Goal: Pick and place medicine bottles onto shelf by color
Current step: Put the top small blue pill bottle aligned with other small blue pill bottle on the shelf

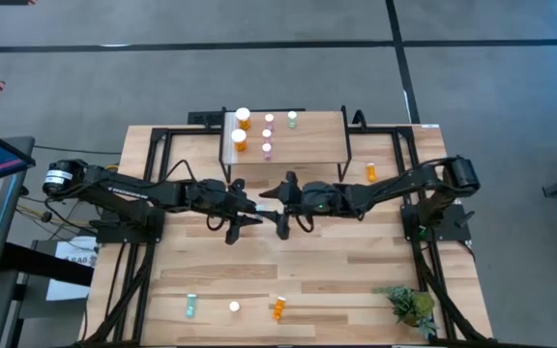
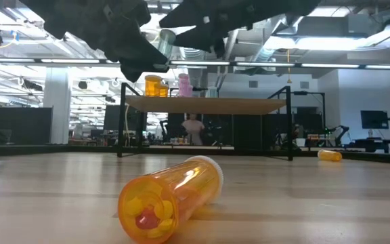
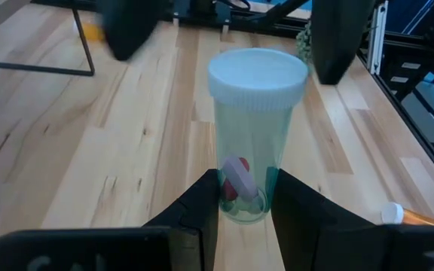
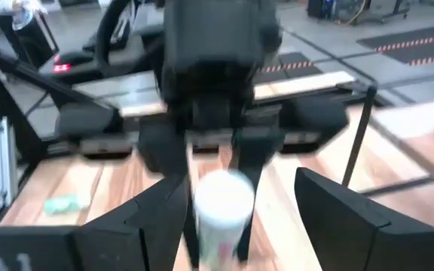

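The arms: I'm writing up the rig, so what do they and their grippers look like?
Both are black jointed arms. The left gripper and right gripper each have two dark wedge-shaped fingers. The left arm carries white lettering and a round white-labelled base joint, with loose cables beside it.

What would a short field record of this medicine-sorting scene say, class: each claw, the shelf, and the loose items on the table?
Left claw: shut on teal-tinted plastic bottle with white cap, held above the table's middle
Right claw: open, fingers either side of that bottle's capped end
Small light-wood shelf on black legs: holds two orange white-lidded bottles, three pink bottles, one small teal bottle
Near edge of table: orange plastic bottle lying on its side
Table corner: small green plant
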Robot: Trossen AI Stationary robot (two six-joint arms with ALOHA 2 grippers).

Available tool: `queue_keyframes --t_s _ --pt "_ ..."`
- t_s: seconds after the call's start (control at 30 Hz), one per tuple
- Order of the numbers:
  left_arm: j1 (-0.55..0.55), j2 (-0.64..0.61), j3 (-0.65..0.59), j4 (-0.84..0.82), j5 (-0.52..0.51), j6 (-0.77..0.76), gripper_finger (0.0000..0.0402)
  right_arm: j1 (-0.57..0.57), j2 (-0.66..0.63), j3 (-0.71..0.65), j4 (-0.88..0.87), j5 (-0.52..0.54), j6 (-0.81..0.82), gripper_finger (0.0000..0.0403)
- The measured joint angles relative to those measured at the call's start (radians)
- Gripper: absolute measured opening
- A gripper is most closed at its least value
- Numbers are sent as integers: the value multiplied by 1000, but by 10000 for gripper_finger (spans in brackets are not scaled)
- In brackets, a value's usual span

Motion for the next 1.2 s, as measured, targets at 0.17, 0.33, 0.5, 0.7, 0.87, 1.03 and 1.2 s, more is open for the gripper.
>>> queue_keyframes --t_s 0.17,0.33,0.5,0.7,0.87,1.03,1.2 --pt "0 0 0 -4 1 0 83 -5 43 63 -64 -9 -3 266" --pt "0 0 0 -8 3 -2 83 -5 43 85 -116 -22 6 266" --pt "0 0 0 -18 3 -5 83 -5 44 85 -146 -24 38 266" --pt "0 0 0 -22 3 -5 83 -5 44 85 -152 -27 38 248" --pt "0 0 0 -24 2 -6 83 -5 44 85 -165 -32 42 206" --pt "0 0 0 -24 2 -6 83 -9 44 85 -170 -79 54 163" --pt "0 0 0 -24 2 -7 83 -9 44 85 -169 -80 53 135"
